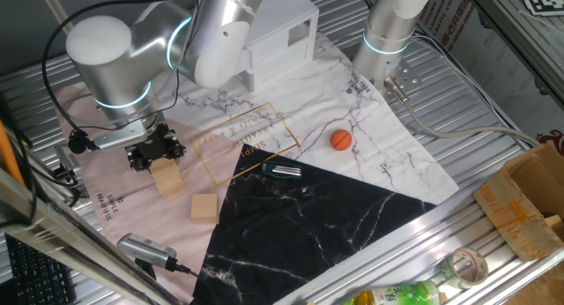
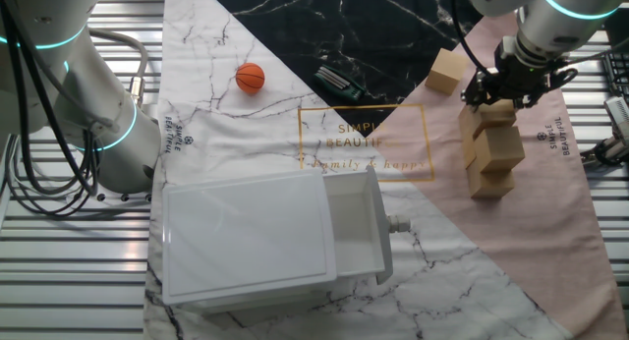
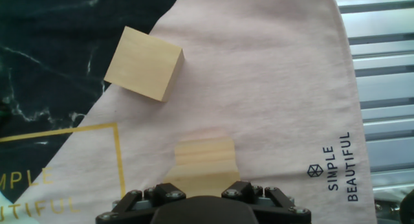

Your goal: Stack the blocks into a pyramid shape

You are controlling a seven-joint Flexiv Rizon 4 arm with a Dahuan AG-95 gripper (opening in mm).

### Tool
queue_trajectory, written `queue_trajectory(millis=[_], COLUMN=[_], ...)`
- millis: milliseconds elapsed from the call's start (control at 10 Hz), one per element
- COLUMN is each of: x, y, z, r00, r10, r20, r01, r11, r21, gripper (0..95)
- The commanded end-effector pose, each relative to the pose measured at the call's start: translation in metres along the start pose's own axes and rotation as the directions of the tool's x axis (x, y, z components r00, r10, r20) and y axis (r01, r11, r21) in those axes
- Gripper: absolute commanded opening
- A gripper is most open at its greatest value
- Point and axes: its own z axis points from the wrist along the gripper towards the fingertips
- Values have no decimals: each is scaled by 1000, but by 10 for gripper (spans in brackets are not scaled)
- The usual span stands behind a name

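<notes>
Several tan wooden blocks are stacked together [image 2: 499, 143] on the pink part of the cloth. In one fixed view several of the stack's blocks show below the gripper. My gripper [image 2: 501, 96] hangs right over the top of the stack, and its fingers [image 1: 141, 155] stand spread on either side of the top block's upper edge, open as far as I can see. From the hand view I look down on the stack's stepped edges [image 3: 204, 160], and my fingertips are at the bottom of the frame. One loose block [image 3: 143, 63] [image 1: 204, 207] [image 2: 447, 72] lies alone at the edge of the black marble area.
An orange ball [image 1: 341, 139] sits on the white marble cloth. A white box-like cabinet [image 2: 265, 237] stands at the far side by a second robot base [image 1: 392, 23]. A dark tool [image 1: 282, 171] lies mid-cloth, and a cardboard box [image 1: 529, 208] is at the right.
</notes>
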Motion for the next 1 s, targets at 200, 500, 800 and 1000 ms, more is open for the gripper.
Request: queue_trajectory(millis=[200,500,800,1000], x=[2,5,6,6], y=[0,0,0,0], z=[0,1,0,1], r00=[1000,1000,1000,1000], r10=[4,5,5,6], r20=[1,2,2,2], r01=[-4,-5,-5,-6], r11=[1000,1000,1000,1000], r21=[1,1,1,1], gripper=[0,0,0,0])
